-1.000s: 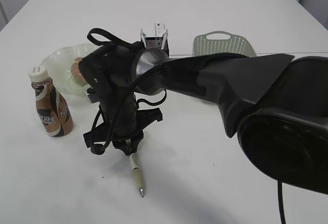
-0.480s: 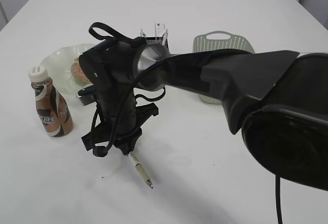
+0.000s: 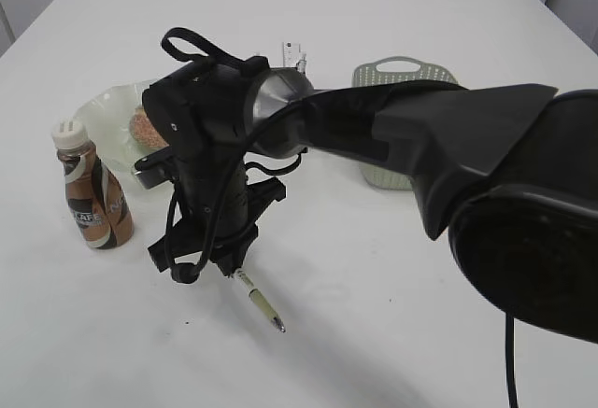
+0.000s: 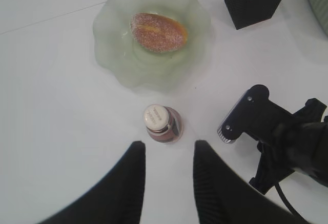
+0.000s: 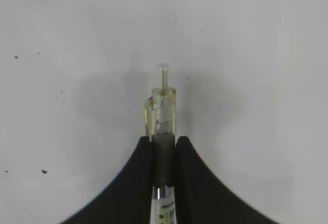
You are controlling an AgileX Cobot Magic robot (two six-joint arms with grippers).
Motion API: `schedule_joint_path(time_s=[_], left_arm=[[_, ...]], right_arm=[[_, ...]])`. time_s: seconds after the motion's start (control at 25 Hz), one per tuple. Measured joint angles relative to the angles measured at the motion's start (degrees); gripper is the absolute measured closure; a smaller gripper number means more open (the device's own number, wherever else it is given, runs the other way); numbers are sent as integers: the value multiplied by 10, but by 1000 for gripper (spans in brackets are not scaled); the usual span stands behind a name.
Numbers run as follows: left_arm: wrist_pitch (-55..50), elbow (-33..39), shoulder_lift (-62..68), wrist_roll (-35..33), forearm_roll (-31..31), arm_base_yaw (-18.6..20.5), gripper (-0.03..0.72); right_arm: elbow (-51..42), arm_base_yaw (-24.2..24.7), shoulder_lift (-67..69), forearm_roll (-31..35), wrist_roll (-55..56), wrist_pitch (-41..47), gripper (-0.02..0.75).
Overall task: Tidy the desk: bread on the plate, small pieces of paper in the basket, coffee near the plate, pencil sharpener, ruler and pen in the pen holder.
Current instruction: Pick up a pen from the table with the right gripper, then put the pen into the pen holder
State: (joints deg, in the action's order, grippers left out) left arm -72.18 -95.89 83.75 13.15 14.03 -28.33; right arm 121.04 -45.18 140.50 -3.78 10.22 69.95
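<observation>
The bread [image 4: 159, 31] lies on the plate [image 4: 115, 55], upper left; the coffee [image 4: 162, 124] stands just below; the right gripper [image 5: 164, 155] is clenched on the pen [image 3: 259, 302], lower centre, pen holder [image 4: 256, 3] next; the left gripper [image 4: 169, 183] hangs empty, jaws apart.

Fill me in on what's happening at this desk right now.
The right gripper is shut on the pen, holding it tilted with its free end low over the desk. The left gripper hangs open and empty above the coffee, which stands beside the plate. The bread already lies on the plate. The pen holder has some items in it, and the basket sits behind the right arm.
</observation>
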Motion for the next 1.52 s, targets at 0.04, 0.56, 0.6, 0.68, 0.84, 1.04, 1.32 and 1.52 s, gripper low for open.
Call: schedule_joint_path(time_s=[0.04, 0.56, 0.6, 0.68, 0.84, 1.04, 1.32, 1.52], left_arm=[[0, 0, 0, 0, 0, 0, 449], [0, 0, 1, 0, 0, 0, 449], [0, 0, 2, 0, 0, 0, 449], [0, 0, 7, 0, 0, 0, 449], [0, 0, 19, 0, -1, 0, 449], [0, 0, 22, 0, -2, 0, 449], [0, 0, 31, 0, -2, 0, 449], [0, 0, 32, 0, -2, 0, 449]], right_arm=[[0, 0, -2, -2, -3, 0, 686], [0, 0, -63, -46, -33, -65, 687], [-3, 0, -66, -50, -35, -73, 687], [-17, 0, -72, -55, -46, -88, 687], [-77, 0, -89, -62, -56, -132, 687], [-181, 4, -140, -66, -58, -253, 687], [-299, 6, -213, -83, -58, -423, 687], [-370, 6, -259, -110, -58, -548, 687]])
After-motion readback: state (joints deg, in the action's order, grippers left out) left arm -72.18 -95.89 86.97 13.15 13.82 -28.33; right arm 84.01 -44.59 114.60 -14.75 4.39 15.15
